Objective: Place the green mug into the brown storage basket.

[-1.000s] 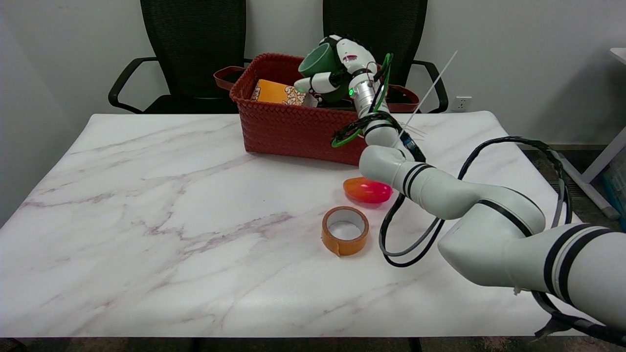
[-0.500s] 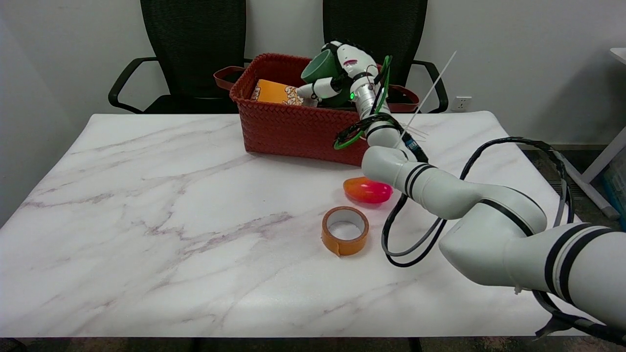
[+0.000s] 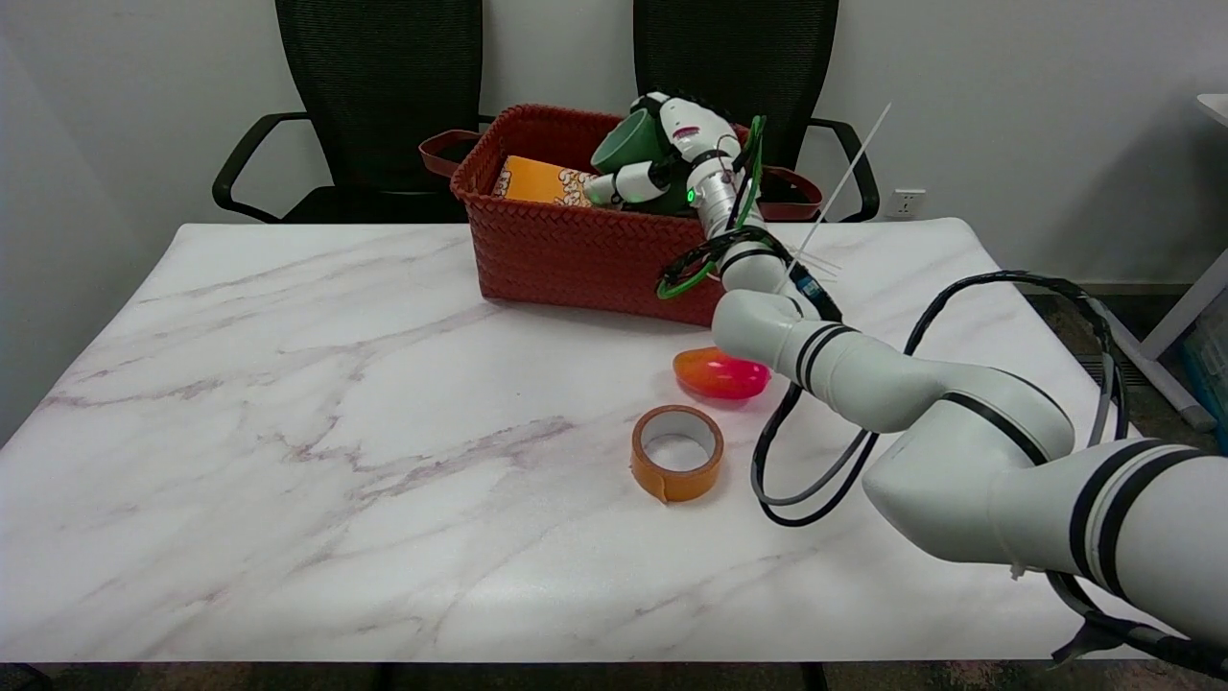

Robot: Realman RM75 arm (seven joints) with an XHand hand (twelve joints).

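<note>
Since a second ago the right hand [image 3: 683,154] and the green mug [image 3: 629,142] have come down a little; the mug's lower part sits below the rim of the brown storage basket [image 3: 576,254], as it did before. Counter items unchanged.

Right hand: grasping the green mug, fingers wrapped around its body, one white finger lying across under the mouth. Mug tilted, open mouth facing up and toward picture left. Whether its base touches the basket floor cannot be told; the near wall hides it.

Mug position: over the right half of the basket's interior, partly sunk inside.

Inside the basket, left of the mug: an orange box [image 3: 544,181] with a pale pattern, leaning, just beside the hand's lowest finger. Contact between them not clear.

Basket stands at the far middle of the marble counter [image 3: 288,403]. Dark strap handles at both ends.

On the counter near the forearm: a red-orange oval object [image 3: 720,374], partly under the arm's elbow section, and a roll of orange tape [image 3: 676,452] lying flat just in front of it, apart from it. Black cable loops hang from the arm beside both.

Two black office chairs [image 3: 374,106] behind the counter.
</note>
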